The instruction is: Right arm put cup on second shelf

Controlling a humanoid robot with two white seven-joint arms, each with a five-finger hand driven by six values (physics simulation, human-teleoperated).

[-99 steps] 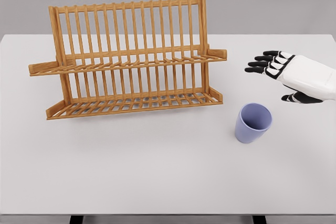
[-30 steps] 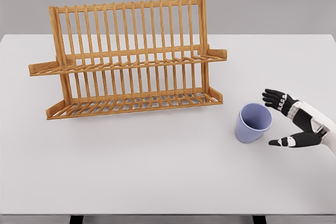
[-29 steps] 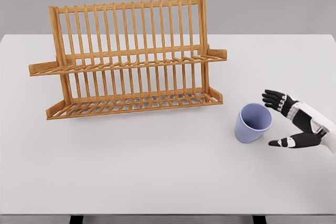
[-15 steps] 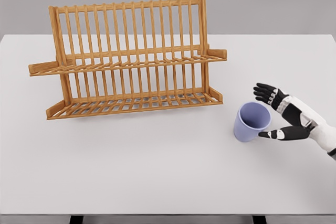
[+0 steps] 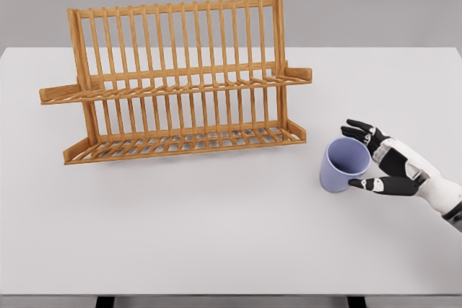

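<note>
A lilac cup (image 5: 341, 166) stands on the white table (image 5: 216, 236) to the right of the wooden dish rack (image 5: 177, 81), upright with its mouth facing up. My right hand (image 5: 359, 156) reaches in from the right edge. Its fingers (image 5: 357, 130) curve round the far side of the rim and the thumb (image 5: 368, 184) lies against the near side. The fingers are spread around the cup and not closed tight on it. The rack has an upper shelf (image 5: 180, 84) and a lower shelf (image 5: 184, 142), both bare. My left arm does not show.
The rack stands at the back left of the table, its right end close to the cup. The table's front edge runs along the bottom of the view.
My right hand came down from above the cup and moved left until its fingers and thumb bracket the rim. The cup shifted slightly left.
</note>
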